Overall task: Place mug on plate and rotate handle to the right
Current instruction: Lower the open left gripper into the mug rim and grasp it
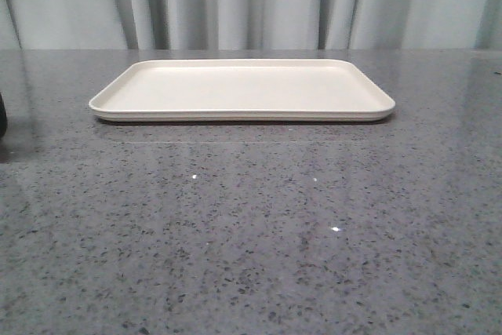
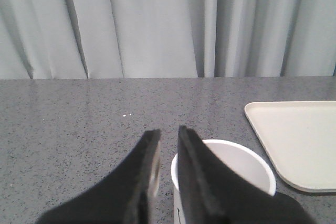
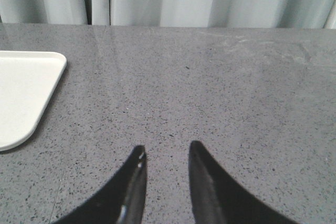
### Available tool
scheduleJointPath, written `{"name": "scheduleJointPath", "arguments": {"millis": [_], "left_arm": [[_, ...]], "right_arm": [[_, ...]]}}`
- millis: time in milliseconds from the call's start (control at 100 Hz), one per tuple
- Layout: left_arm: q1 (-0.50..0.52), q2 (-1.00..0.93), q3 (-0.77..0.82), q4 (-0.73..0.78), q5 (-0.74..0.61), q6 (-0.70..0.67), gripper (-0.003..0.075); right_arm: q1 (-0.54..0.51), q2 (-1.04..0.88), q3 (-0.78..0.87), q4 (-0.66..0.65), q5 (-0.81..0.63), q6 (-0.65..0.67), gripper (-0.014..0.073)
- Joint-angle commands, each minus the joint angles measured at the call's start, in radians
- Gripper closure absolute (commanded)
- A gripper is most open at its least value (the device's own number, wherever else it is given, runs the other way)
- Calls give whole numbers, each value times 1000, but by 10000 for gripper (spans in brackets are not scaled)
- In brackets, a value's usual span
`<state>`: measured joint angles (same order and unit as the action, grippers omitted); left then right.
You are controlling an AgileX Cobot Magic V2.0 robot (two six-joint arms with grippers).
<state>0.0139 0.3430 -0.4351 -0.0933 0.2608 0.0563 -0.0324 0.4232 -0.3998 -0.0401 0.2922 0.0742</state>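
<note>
Jaws first: the left gripper has its two black fingers drawn close with only a thin slit between them, and one finger sits over the near rim of the white cylindrical mug. Whether the rim wall is pinched in that slit I cannot tell; the contact is hidden under the fingers. The right gripper holds its jaws a little apart over bare speckled grey stone table, gripping nothing.

The mug stands upright on the table off to the left, mouth open to the ceiling. The cream rectangular plate, a flat tray with a low rim, lies to the right of the mug and a bit farther back, near but not touching. So the coming carry runs rightward, and the left arm is plainly the nearer one. The plate's long axis runs left to right.

Now the views differ. The front view shows the whole plate bare, but no mug and neither gripper. Only the left wrist view catches the mug. The right wrist view gets just the plate's right corner. The black handle shows at the mug's right side, pointing right.
</note>
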Motion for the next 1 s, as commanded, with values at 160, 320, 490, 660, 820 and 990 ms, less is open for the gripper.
{"name": "scheduleJointPath", "arguments": {"millis": [160, 320, 490, 660, 820, 990], "left_arm": [[0, 133, -109, -8, -53, -2, 363], [0, 151, -111, -8, -96, -2, 363], [0, 186, -126, -8, -78, -2, 365], [0, 308, -230, -23, 61, -13, 372], [0, 450, -354, -32, 217, -56, 370], [0, 573, -457, -37, 334, -62, 345]], "right_arm": [[-4, 103, -95, 20, -63, 3, 335], [-4, 104, -92, 21, -67, 3, 337], [-4, 104, -92, 35, -68, 3, 337], [-4, 104, -96, 64, -17, 3, 336], [-4, 104, -96, 64, -7, 3, 335], [5, 104, -96, 64, -8, 3, 335]]}}
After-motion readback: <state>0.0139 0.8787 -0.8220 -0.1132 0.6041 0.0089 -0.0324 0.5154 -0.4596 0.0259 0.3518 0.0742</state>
